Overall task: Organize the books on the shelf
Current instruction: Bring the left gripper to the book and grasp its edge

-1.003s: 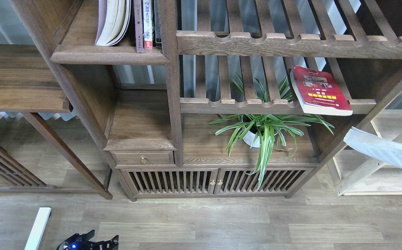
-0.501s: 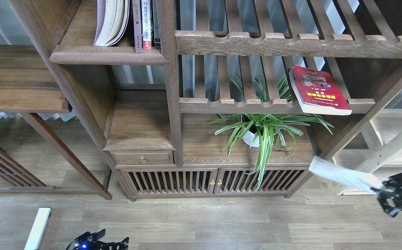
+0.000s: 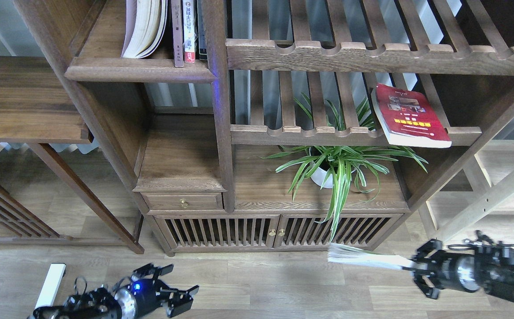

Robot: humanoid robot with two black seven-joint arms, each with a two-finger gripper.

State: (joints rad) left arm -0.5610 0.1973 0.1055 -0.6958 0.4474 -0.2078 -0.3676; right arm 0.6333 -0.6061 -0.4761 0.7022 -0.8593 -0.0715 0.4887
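Head view, looking down at the bookcase (image 3: 221, 133); my right gripper (image 3: 412, 268) comes in from the lower right, closed on one end of a pale book (image 3: 363, 258), which juts left, seen nearly edge-on with its pages fanning, above the floor (image 3: 283, 283) in front of the bookcase's lower right corner; my left gripper (image 3: 181, 294) sits low at the bottom edge, left of centre, its fingers parted and holding nothing, a blue light showing on its body. The shelf (image 3: 137, 71), a dark board with a rounded front lip, is at the top left of the bookcase; on it a thick book with cream page edges (image 3: 143, 29) leans at the left, with slim volumes (image 3: 188, 31) upright beside it against the right post. The red book with a yellow band (image 3: 410, 116) lies flat at the right end of the lower slatted rack (image 3: 310, 133), its near corner overhanging the front rail; a potted plant (image 3: 334, 166) stands on the board beneath that rack.
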